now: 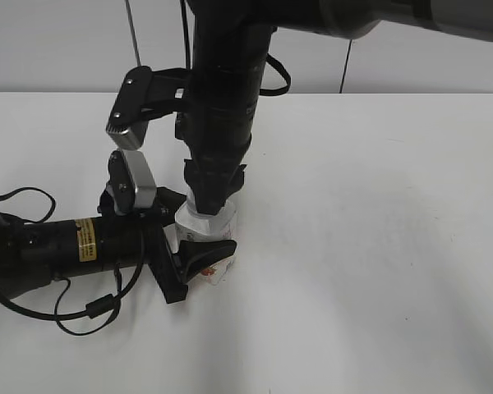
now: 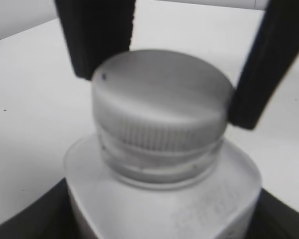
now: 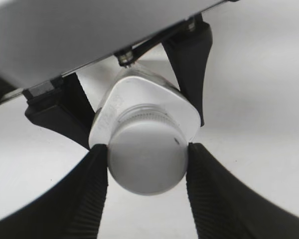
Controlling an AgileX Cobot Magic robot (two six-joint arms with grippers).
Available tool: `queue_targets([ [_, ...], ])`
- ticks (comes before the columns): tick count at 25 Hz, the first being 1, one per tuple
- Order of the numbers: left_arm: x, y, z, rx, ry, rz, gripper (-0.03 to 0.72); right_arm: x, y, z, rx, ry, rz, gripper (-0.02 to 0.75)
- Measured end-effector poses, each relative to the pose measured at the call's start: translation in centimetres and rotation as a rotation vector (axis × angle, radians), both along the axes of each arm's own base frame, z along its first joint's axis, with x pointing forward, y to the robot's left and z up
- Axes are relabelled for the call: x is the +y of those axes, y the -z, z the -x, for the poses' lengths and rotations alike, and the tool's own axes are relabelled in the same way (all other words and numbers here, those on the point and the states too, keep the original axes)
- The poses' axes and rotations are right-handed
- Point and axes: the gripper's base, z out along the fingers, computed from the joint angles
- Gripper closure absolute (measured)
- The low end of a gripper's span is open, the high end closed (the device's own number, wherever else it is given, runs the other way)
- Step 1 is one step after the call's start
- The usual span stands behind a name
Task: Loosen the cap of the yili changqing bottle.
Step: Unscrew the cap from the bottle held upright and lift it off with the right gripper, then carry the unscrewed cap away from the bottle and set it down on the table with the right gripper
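While left gripper (image 1: pixel 199 246) clamped yili changqing bottle (image 3: pixel 139 107) body, right gripper (image 3: pixel 147 167) pinched cap (image 3: pixel 145 159) from above

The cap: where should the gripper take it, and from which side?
Grip the cap on its ribbed rim from straight above, one finger on each opposite side, as the right gripper does. The bottle stands upright, held at the body by the left gripper, so the cap's rim is exposed.
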Motion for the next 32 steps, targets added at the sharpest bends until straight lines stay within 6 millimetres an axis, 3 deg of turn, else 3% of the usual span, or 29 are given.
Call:
queue_targets([
  [6, 0.0, 0.0, 0.0, 0.003, -0.002, 0.001, 0.21, 0.2, -1.0, -0.2, -0.023, -0.029, -0.015, 0.352],
  [12, 0.0, 0.0, 0.0, 0.003, -0.002, 0.001, 0.21, -0.4, -4.7, 0.3, -0.076, 0.024, -0.078, 0.352],
  [15, 0.0, 0.0, 0.0, 0.003, -0.003, 0.001, 0.21, -1.0, -5.8, 0.1, -0.054, 0.292, -0.099, 0.352],
  [19, 0.0, 0.0, 0.0, 0.003, -0.003, 0.001, 0.21, -2.6, -5.8, -1.3, -0.012, 0.8, -0.108, 0.352],
  [21, 0.0, 0.0, 0.0, 0.003, -0.003, 0.001, 0.21, -3.4, -5.8, -2.0, -0.006, 0.954, -0.116, 0.352],
  [27, 0.0, 0.0, 0.0, 0.003, -0.003, 0.001, 0.21, -6.3, -6.5, -4.0, -0.008, 1.095, -0.135, 0.352],
  [32, 0.0, 0.0, 0.0, 0.003, -0.004, 0.001, 0.21, -12.2, -6.0, -6.2, 0.003, 1.237, -0.101, 0.352],
])
